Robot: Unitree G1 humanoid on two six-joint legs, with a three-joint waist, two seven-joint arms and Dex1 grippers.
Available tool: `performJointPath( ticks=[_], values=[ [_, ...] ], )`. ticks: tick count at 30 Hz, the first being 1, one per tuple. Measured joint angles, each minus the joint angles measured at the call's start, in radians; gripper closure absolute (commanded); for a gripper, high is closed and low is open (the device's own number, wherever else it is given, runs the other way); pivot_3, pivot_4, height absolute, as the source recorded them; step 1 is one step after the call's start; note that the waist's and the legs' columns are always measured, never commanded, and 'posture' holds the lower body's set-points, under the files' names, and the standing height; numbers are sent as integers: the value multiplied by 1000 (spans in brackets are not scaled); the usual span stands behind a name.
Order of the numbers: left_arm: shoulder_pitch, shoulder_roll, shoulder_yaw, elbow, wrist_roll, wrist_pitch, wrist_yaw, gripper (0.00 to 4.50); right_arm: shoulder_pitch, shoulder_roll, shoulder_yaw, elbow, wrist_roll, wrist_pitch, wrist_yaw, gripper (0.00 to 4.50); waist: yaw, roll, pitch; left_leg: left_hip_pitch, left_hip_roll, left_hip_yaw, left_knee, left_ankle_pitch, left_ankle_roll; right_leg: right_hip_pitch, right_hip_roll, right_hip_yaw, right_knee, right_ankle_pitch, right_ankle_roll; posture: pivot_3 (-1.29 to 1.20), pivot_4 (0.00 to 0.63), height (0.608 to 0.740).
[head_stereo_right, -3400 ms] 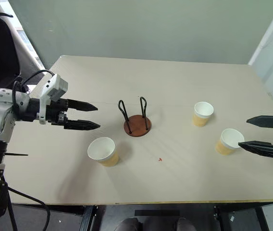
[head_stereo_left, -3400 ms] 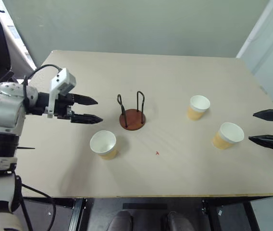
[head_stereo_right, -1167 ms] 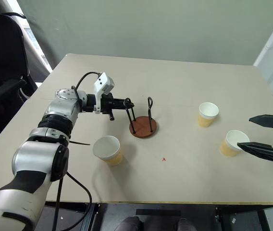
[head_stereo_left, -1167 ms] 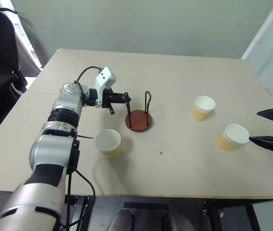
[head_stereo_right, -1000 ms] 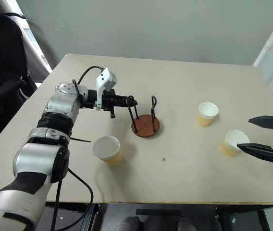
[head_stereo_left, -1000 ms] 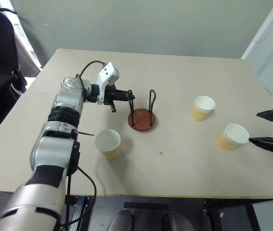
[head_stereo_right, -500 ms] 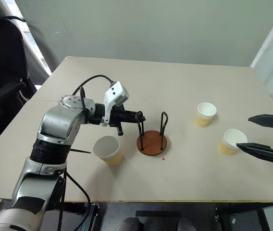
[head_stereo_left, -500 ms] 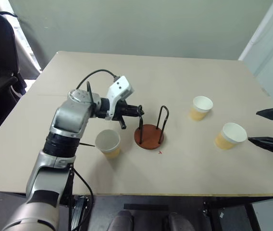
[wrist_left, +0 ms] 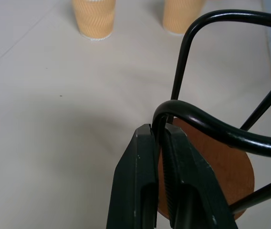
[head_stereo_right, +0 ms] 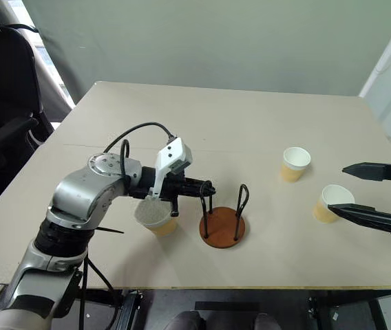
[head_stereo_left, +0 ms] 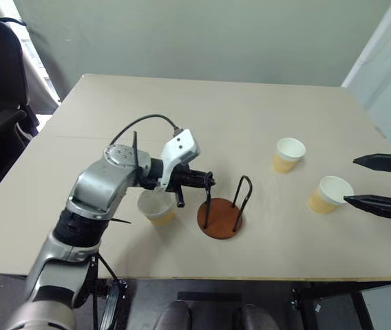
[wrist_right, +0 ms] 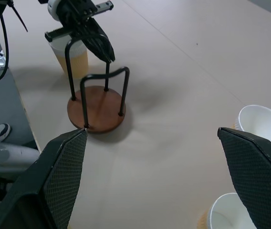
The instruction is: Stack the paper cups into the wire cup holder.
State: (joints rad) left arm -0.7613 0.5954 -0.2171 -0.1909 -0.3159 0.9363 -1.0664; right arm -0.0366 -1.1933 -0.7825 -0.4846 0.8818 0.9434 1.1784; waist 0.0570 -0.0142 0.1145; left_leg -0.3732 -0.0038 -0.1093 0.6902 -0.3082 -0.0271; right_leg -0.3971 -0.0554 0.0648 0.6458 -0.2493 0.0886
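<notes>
The left gripper (head_stereo_left: 209, 181) is pinched tight on the top bend of one black wire loop of the wire cup holder (head_stereo_left: 221, 218), its fingers (wrist_left: 147, 186) pressed together around the wire, plain in the left wrist view; the holder's brown disc base sits on the table (head_stereo_left: 250, 117) near the front edge, roughly centre, loops standing upright, so its open axis runs straight up and a cup has to come down from above between the loops. One paper cup (head_stereo_left: 154, 207) stands upright just beside the holder on its left, partly behind the left arm, rim up, close to the base but whether touching cannot be told. The other two cups are well off to the right: one (head_stereo_left: 288, 154) further back, one (head_stereo_left: 330, 194) nearer the right edge, both upright, both empty. The right gripper (head_stereo_left: 381, 182) has its fingers spread wide, pointing in from the right edge with the nearer cup lying just off its fingertips, roughly in line with the front finger, nothing held. So the right arm is far nearer to two cups, the left is busy on the holder and sits next to the third. Judgement: the next cup pick likely falls to the right gripper, with the holder lying to its left across bare table, no cup in the holder yet
</notes>
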Motion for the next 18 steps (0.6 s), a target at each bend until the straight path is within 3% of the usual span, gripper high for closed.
performJointPath(
  ticks=[18],
  values=[
    [65,13,-84,-86,-2,-52,74,4470,-20,-5,18,1,19,0,-17,51,1,0,0,2,-1,0,-2,0,0,2,-1,1,-1,0,-1,0,150,740]
  ],
)
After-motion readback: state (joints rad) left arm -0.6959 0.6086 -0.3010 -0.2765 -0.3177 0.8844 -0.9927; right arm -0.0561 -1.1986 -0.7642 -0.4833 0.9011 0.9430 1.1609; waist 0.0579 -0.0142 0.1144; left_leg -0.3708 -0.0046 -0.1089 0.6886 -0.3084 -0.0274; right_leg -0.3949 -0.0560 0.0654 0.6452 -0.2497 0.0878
